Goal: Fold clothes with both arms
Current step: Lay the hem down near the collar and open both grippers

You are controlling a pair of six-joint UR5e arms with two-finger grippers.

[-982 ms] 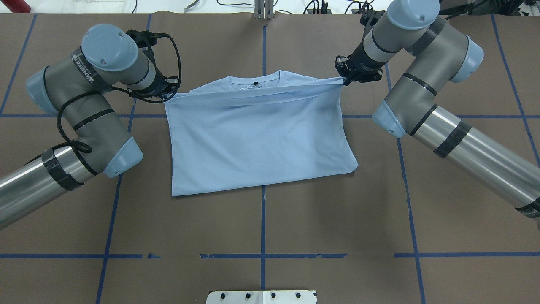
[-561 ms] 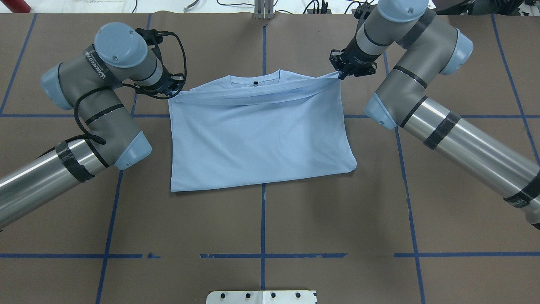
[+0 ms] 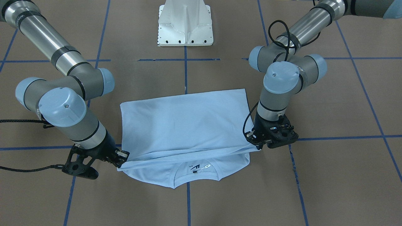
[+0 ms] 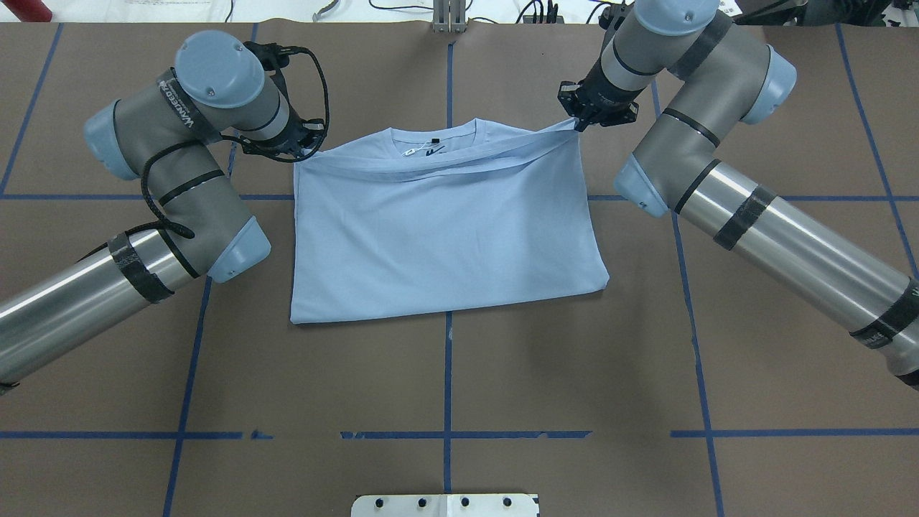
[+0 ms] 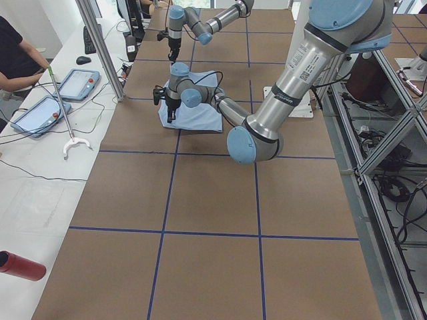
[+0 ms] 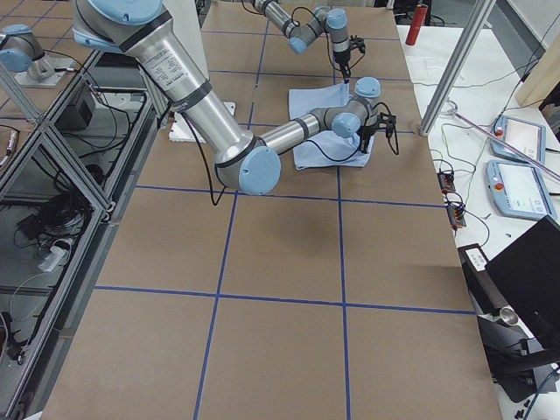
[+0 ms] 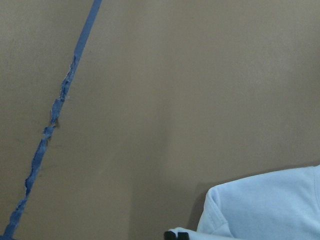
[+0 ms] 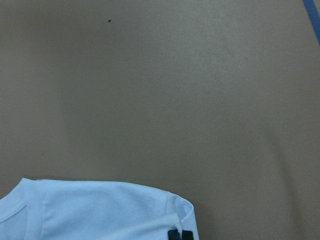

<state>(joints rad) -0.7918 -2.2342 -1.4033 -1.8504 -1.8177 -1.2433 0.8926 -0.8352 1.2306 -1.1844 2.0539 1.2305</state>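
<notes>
The pale light-blue T-shirt [image 4: 445, 230] lies on the brown table, folded, its lower layer doubled up toward the round neck [image 4: 433, 140]. My left gripper [image 4: 303, 152] is shut on the left corner of the raised hem. My right gripper [image 4: 576, 123] is shut on the right corner. The hem is stretched between them just above the collar. In the front-facing view the left gripper [image 3: 255, 143] is on the right and the right gripper [image 3: 122, 158] on the left, with the neck label [image 3: 196, 168] showing. The chest print is hidden. Each wrist view shows a shirt corner [image 7: 260, 205] [image 8: 100, 210].
The white pedestal base [image 4: 445, 505] sits at the table's near edge. Blue tape lines [image 4: 448, 373] grid the brown table. An operator [image 5: 17, 63] and tablets [image 5: 73, 83] are beside the far side, and a red cylinder [image 5: 20, 265] lies off the table's corner.
Both grippers have carried the hem's corners farther toward the collar and drawn slightly inward. The fold's middle now sags away from the neck, and the shirt's near edge has slid a little away.
</notes>
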